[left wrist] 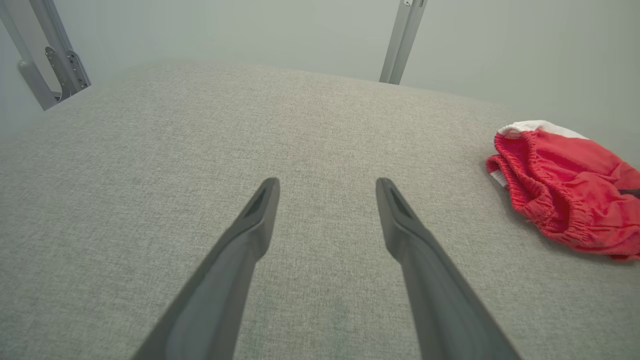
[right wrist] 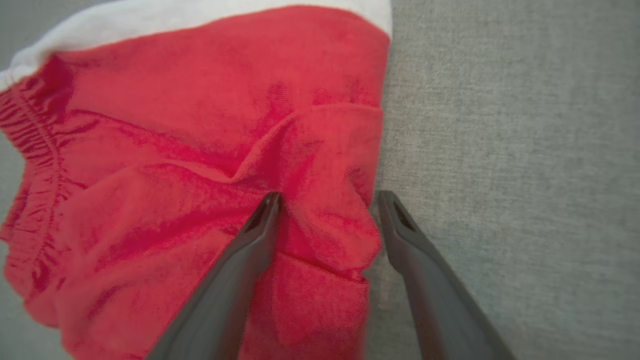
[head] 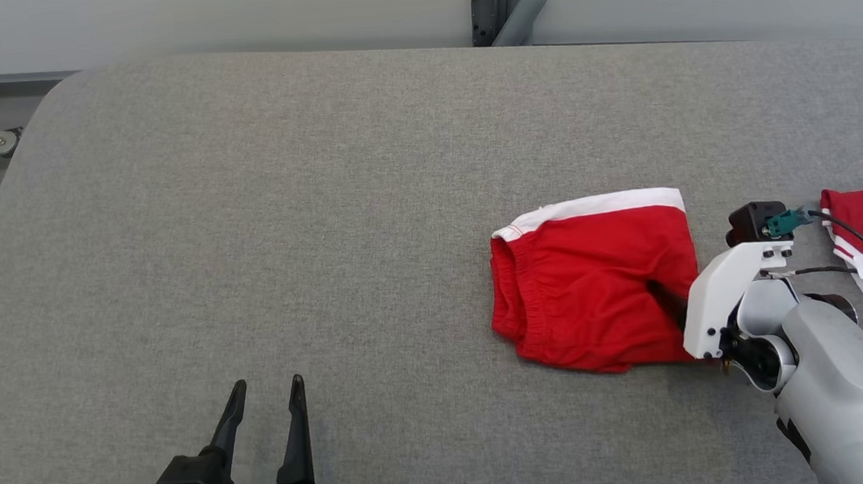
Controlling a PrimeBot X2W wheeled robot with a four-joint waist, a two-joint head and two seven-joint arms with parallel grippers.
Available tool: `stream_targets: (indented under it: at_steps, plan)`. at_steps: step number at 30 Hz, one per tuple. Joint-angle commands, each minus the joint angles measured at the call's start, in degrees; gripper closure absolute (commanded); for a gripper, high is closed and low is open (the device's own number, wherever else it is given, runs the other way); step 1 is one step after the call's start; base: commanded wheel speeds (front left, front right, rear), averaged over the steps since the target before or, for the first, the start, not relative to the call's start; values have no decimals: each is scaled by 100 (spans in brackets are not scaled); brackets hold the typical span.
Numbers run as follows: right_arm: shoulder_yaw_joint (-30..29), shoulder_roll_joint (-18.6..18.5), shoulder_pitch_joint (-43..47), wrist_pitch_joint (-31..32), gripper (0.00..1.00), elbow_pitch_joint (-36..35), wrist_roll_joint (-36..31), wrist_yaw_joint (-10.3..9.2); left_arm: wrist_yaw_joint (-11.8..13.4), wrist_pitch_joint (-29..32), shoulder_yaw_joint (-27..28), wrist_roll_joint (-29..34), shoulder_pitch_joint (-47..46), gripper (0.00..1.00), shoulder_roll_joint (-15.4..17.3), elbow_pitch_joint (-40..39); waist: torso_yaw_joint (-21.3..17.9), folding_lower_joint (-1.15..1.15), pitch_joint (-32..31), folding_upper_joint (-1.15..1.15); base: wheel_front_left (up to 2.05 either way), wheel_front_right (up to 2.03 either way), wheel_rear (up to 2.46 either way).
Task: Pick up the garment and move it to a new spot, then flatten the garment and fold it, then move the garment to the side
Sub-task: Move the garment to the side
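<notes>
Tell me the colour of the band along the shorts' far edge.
White band on red shorts; clearest in the head view.

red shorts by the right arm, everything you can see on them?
The red shorts look like soft knit, folded to a rumpled rough square, flat on the grey cushion. Gathered elastic waistband faces left; white band along the far edge. The right gripper, jaws open, straddles a wrinkle at their right edge.
</notes>
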Motion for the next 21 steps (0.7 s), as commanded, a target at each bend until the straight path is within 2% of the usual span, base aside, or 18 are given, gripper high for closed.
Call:
stream_targets:
  at_steps: [1,2,3,4,5,9,12,21]
  plan:
    - [38,55,-96,-56,0,129,133,-1,16,-16,25,34,-82,0,7,1,80,0,121,0,0,0,0]
    - [73,73,-120,-76,12,205,173,-1,27,-16,27,41,-79,0,7,8,73,0,129,0,0,0,0]
    - [120,93,-138,-127,31,255,230,-1,34,-16,27,47,-78,0,7,11,63,0,129,0,0,0,0]
    - [160,118,-139,-174,91,277,314,-1,41,-16,25,48,-79,0,7,16,51,0,123,0,0,0,0]
    - [217,132,-145,-243,100,252,421,-1,40,-16,29,49,-88,0,7,32,33,0,110,0,0,0,0]
    - [371,8,-156,-464,100,147,775,-1,67,-16,65,13,-62,0,7,37,-106,0,12,0,0,0,0]
    - [589,-113,-166,-465,100,-39,963,-1,94,-15,106,-25,46,0,7,-9,-365,0,-26,0,0,0,0]
    - [1103,-490,-362,-515,100,-509,1180,-1,128,-15,202,-80,61,0,7,-89,-1773,0,100,0,0,0,0]
